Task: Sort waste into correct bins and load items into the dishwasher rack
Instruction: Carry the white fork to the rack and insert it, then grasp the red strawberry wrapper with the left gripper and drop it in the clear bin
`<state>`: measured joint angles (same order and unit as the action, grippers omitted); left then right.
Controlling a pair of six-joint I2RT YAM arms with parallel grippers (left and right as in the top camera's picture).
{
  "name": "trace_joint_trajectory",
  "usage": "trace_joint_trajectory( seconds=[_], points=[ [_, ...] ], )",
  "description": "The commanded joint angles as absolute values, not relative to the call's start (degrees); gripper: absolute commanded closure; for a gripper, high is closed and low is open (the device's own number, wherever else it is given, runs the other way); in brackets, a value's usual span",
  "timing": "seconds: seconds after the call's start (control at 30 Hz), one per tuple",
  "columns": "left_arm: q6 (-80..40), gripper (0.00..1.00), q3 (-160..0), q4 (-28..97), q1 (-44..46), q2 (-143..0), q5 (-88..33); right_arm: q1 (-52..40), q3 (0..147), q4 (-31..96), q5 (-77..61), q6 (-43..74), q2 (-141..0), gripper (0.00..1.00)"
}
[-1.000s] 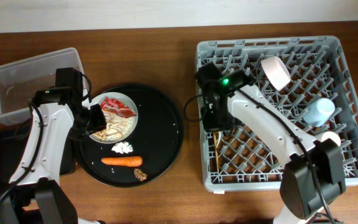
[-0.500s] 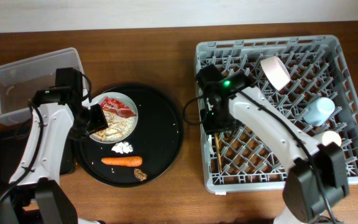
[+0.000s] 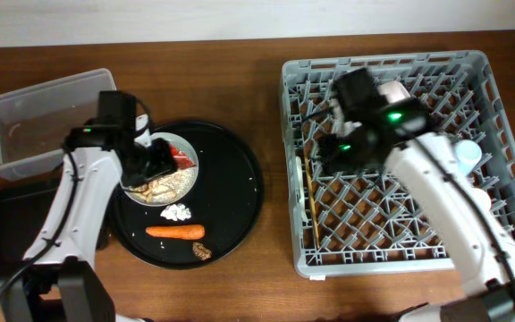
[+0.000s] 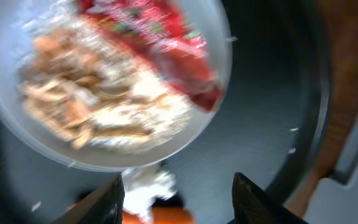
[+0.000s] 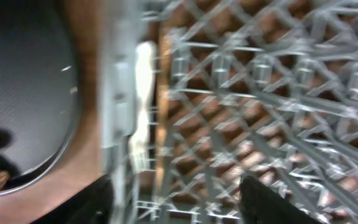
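The white plate [image 3: 164, 174] sits on the round black tray with beige scraps [image 4: 86, 106] and the red wrapper [image 4: 166, 43] on it. My left gripper [image 3: 155, 164] hovers open and empty over the plate; in its wrist view the left gripper [image 4: 179, 199] frames the tissue wad [image 4: 148, 186] and the carrot [image 3: 175, 232]. A brown lump [image 3: 202, 251] lies near the tray's front. Over the grey dishwasher rack [image 3: 472, 67], my right gripper [image 3: 331, 152] is open and empty. The chopsticks [image 3: 309, 192] and the white fork [image 5: 143, 106] lie along the rack's left side.
A clear tub [image 3: 34, 116] stands at the far left, with the flat black tray [image 3: 3, 233] in front of it. The round black tray [image 3: 235, 192] fills the middle. A white bowl [image 3: 399, 91] and a light-blue cup [image 3: 468, 154] stand in the rack.
My right gripper has opened, let go of the white fork at the rack's left side and swung right and back. The left arm has shifted right over the plate.
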<state>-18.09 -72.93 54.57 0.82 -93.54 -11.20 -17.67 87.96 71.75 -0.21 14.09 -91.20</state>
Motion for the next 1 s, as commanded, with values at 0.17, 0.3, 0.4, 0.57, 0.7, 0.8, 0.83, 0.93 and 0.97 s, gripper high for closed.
trace_joint_trajectory(
  seconds=[0.17, 0.3, 0.4, 0.57, 0.7, 0.8, 0.83, 0.93, 0.97],
  points=[
    [-36.86, 0.44, -70.19, 50.96, 7.14, -96.14, -7.22, -3.01, 88.84, 76.84, 0.47, 7.49, -89.19, 0.3],
    [-43.38, 0.44, -70.19, 50.28, 7.14, -98.98, -6.37, -0.93, 88.82, 76.99, 0.4, 7.49, -89.19, 0.3],
    [-45.65, 0.44, -70.19, 48.9, 7.14, -100.57, -6.22, -1.02, 88.82, 76.97, 0.32, 7.49, -89.19, 0.3],
    [-46.92, 0.44, -70.19, 45.91, 7.14, -103.74, -6.24, -1.06, 88.77, 76.99, 0.25, 7.49, -89.19, 0.3],
    [-46.87, 0.52, -70.19, 42.83, 7.14, -106.37, -6.26, -1.06, 88.77, 77.01, 0.25, 7.49, -89.19, 0.3],
    [-46.85, 0.7, -70.19, 41.54, 7.14, -107.11, -6.2, -1.06, 88.77, 77.03, 0.23, 7.49, -89.19, 0.3],
    [-46.85, 0.75, -70.19, 41.23, 7.14, -107.13, -6.17, -1.06, 88.77, 77.03, 0.23, 7.51, -89.19, 0.3],
    [-46.78, 0.95, -70.19, 41.1, 7.14, -107.13, -6.2, -1.06, 88.77, 77.03, 0.25, 7.49, -89.19, 0.3],
    [-46.63, 0.98, -70.19, 41.25, 7.14, -107.13, -6.2, -1.06, 88.73, 77.03, 0.25, 7.49, -89.19, 0.3]
  ],
)
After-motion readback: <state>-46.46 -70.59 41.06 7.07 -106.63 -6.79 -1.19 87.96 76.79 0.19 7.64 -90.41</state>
